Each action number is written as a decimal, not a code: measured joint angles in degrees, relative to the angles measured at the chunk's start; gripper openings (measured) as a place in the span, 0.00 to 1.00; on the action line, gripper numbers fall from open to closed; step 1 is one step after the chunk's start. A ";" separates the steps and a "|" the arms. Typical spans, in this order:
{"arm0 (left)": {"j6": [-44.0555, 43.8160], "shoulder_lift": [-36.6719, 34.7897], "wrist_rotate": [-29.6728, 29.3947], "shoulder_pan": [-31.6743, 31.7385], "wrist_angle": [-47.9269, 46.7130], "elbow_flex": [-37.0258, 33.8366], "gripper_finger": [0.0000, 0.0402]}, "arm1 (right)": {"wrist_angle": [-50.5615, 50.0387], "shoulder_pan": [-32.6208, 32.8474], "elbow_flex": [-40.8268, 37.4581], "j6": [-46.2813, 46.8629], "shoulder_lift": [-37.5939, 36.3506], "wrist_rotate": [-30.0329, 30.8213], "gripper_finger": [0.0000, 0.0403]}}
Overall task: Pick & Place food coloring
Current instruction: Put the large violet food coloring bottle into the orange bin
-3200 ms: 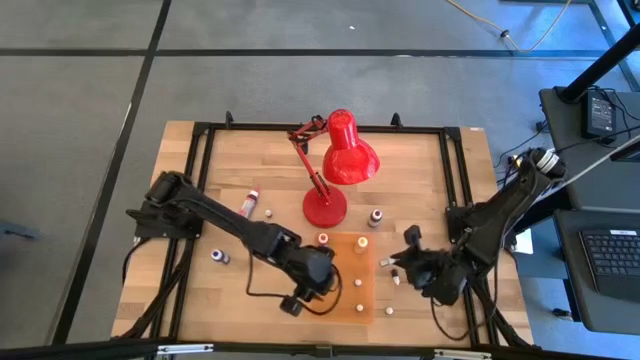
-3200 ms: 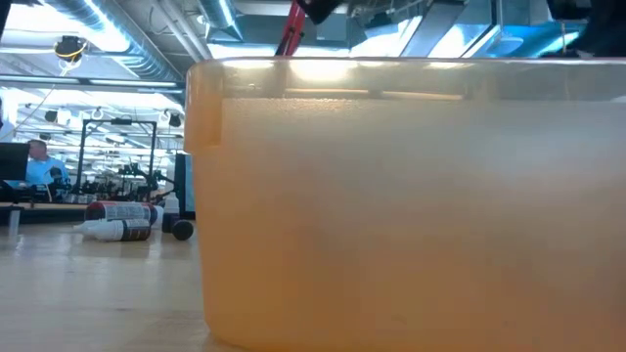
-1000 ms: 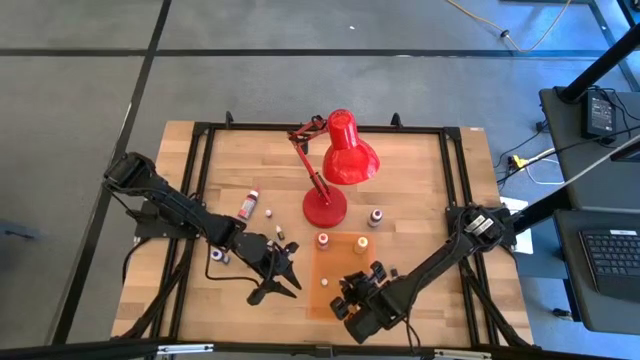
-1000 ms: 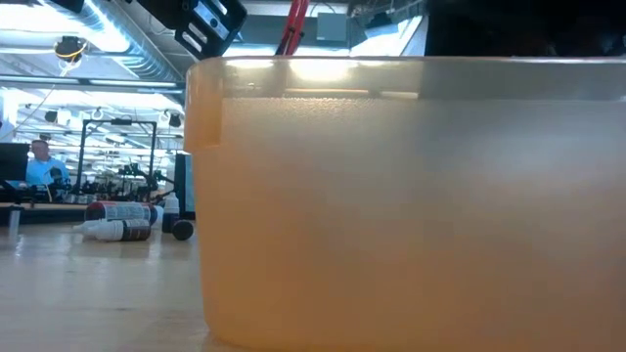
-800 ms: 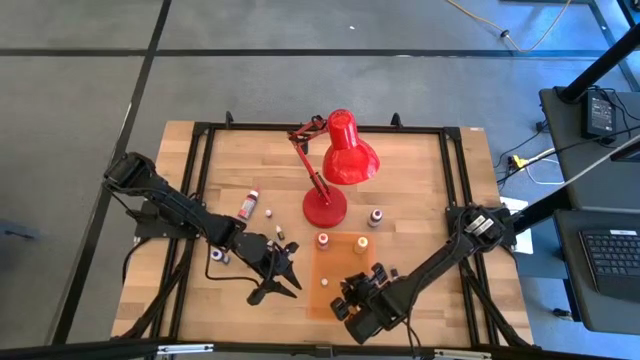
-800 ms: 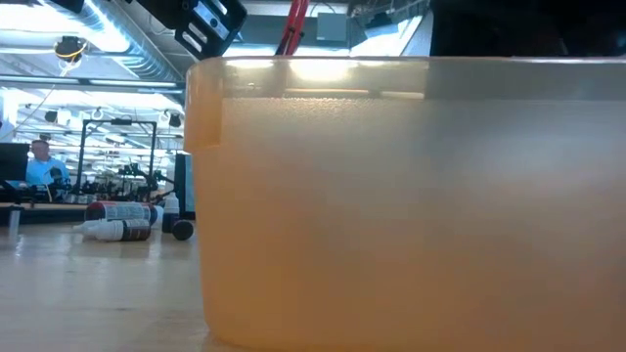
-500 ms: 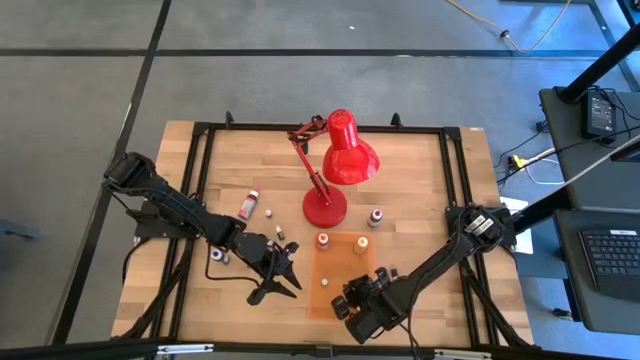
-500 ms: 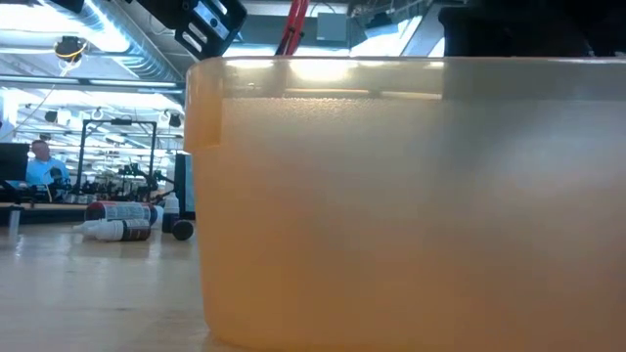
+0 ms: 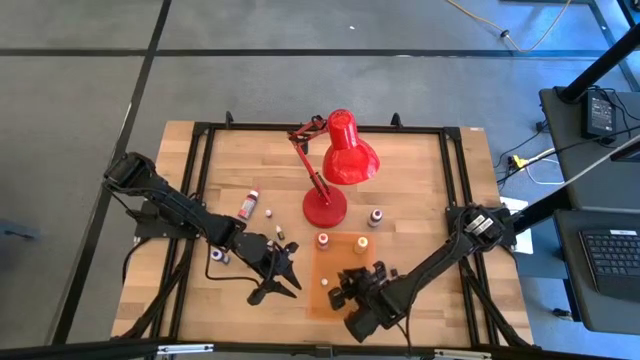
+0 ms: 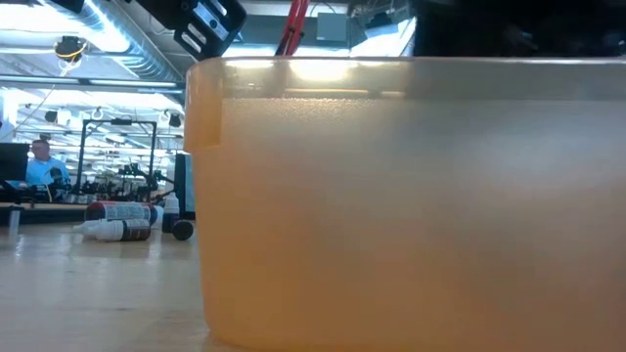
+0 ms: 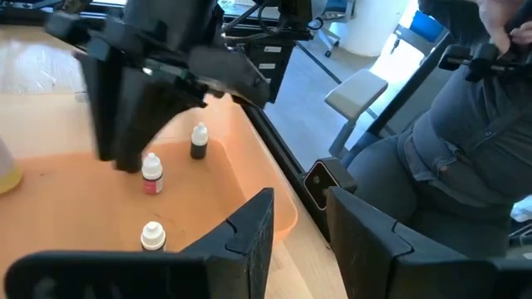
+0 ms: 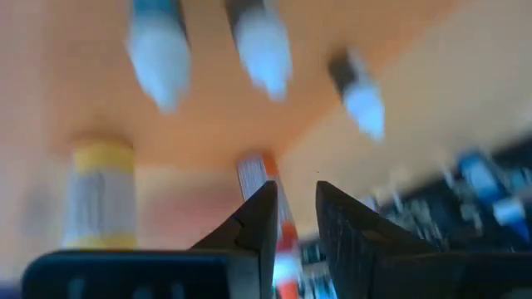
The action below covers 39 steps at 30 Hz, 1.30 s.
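— Wooden table (image 9: 420, 170) is looking crowded at its front edge. What is hanging lowest there?

— Closest to the front, the right gripper (image 12: 293, 195) is hovering low over the flat translucent orange plastic tray (image 9: 345, 262), jaws narrowly parted and seemingly empty. Tiny white-capped dropper bottles of food coloring are standing right under it, one red-bodied (image 11: 151, 176), one dark (image 11: 199, 143).

— So a careless lift is risking what?

— I'm judging that any sideways drift is likely to topple those upright bottles. Just beside the tray's wall, the left gripper (image 11: 299, 208) is waiting with jaws moderately open and empty; reaching in now, it could be clipping the other arm or shoving the tray.

— And farther back?

— More bottles are standing loose on the wood (image 9: 375, 217), near the big red metal desk lamp (image 9: 340, 160), whose base is crowding any approach. Beyond the table, a seated person in grey (image 11: 465, 158) is staying clear.
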 joint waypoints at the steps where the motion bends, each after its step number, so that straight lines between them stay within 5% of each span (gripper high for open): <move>1: -0.51 0.00 0.00 0.00 0.00 0.00 0.27 | 0.00 0.10 0.00 0.35 0.00 2.39 0.22; 4: -1.18 0.00 0.02 0.00 0.00 0.00 0.27 | -1.43 0.38 0.75 7.95 -0.54 4.55 0.22; 10: -1.15 0.00 0.04 0.00 0.04 0.00 0.28 | -14.19 2.34 5.59 38.20 -4.38 3.59 0.22; 15: -1.05 0.02 -0.75 0.04 0.59 0.00 0.27 | -23.86 4.94 6.51 69.87 -9.86 -6.25 0.22; 19: -1.05 0.02 -1.01 0.29 0.57 0.00 0.27 | -25.56 6.58 -0.36 87.10 -16.36 -14.82 0.22; 27: -1.02 0.02 -1.09 2.07 0.53 0.02 0.28 | 1.99 6.26 -27.32 94.33 -39.11 -13.40 0.22; 33: -1.02 0.02 -1.11 2.38 -0.10 0.04 0.27 | 4.77 -0.75 -37.56 106.29 -54.53 -13.15 0.22; 39: 0.15 0.02 -1.09 2.38 0.00 0.04 0.28 | 14.77 -5.07 -45.95 104.59 -61.70 -10.39 0.22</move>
